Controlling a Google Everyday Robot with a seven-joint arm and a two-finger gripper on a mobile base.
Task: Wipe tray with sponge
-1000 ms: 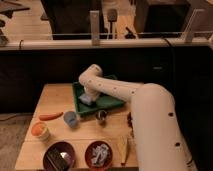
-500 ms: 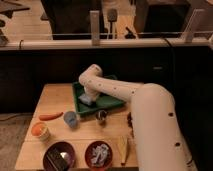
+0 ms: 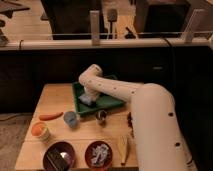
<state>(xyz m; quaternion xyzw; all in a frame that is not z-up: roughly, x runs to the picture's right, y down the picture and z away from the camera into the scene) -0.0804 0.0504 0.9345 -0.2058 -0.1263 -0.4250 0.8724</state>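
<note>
Item 1, near edge of table [image 3: 57,97]: two dark red bowls, left bowl [image 3: 59,157] holding something dark, right bowl [image 3: 98,153] holding something pale; a pale yellow strip-like item [image 3: 125,148] just right of them; not part of the job.

Item 2, left middle: orange cup [image 3: 40,130]; a long orange item [image 3: 51,116], carrot-like, beyond it; small blue cup [image 3: 70,119] and small dark cup [image 3: 101,117] just in front of the tray's near rim; judged the likeliest things to be knocked if a stroke overruns that rim.

Item 3, far middle: tray [image 3: 111,101], dark green, shallow, raised rim, lying flat on the table and slightly askew.

Item 4, on the tray's left part: sponge [image 3: 86,101], pale blue and whitish, resting on the tray floor.

Item 5: hand [image 3: 88,94], at the end of the white arm [image 3: 150,117] that arches in from the right, directly over the sponge and apparently touching it; whether it is clamped on the sponge cannot be told.

Step in hand, as judged: keeping still at the sponge.

Handling notes, as judgement: keep light, steady downward pressure so the soft block flattens without dragging the tray; sweep left to right in overlapping passes, since the right part appears unreached; stop short of each rim; keep the wrist low and the strokes slow, as the tray is unanchored and could slide toward the cups.
</note>
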